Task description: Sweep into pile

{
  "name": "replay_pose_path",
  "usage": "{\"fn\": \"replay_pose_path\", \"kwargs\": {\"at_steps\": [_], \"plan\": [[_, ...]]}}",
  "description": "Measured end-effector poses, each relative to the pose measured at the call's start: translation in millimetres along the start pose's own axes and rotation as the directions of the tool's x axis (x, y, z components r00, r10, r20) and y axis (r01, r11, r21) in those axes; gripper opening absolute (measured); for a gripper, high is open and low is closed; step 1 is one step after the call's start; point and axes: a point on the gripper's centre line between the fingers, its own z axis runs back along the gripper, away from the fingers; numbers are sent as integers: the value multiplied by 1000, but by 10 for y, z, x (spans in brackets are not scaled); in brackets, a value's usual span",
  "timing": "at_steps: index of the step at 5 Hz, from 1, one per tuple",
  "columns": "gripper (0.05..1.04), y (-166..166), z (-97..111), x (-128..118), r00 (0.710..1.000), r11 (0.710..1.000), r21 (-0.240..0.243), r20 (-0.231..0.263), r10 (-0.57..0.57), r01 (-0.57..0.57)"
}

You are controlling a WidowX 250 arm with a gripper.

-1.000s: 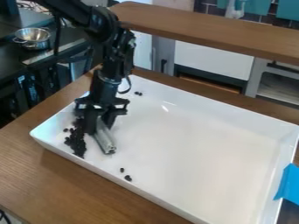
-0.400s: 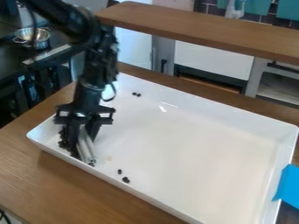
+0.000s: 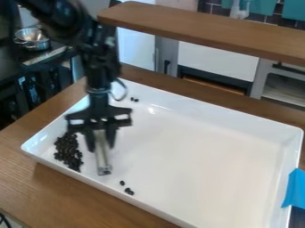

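Observation:
The gripper (image 3: 101,142) hangs over the left part of a white tray (image 3: 196,147), shut on a pale grey, stick-like tool (image 3: 102,156) whose lower end is at the tray floor. Just left of the tool lies a pile of small dark pieces (image 3: 68,151), close to the tray's left wall. A few loose dark pieces (image 3: 129,191) sit right of the tool's lower end, near the front wall. Two more pieces (image 3: 134,99) lie by the back wall.
Tray walls surround the work on a wooden table (image 3: 77,196). Blue tape (image 3: 293,189) sticks to the right wall. A raised wooden shelf (image 3: 208,31) runs behind, and a metal bowl (image 3: 33,39) stands at the back left.
The gripper and tool went left over the pile, then came back right, uncovering it. The pile is more compact along the left wall, and the tray has shifted slightly left.

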Motion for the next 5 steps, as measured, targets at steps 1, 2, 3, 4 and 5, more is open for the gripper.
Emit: {"fn": "replay_pose_path", "kwargs": {"at_steps": [1,2,3,4,5], "plan": [[393,-353,1,-264,995,995,-24,-9,-100,100],[393,-610,4,-509,987,986,-24,-3,-162,162],[393,-808,-39,-598,980,980,-22,27,-198,199],[393,-849,-53,-582,975,976,-29,58,-215,216],[393,-765,-130,-578,968,970,-10,67,-241,242]]}}
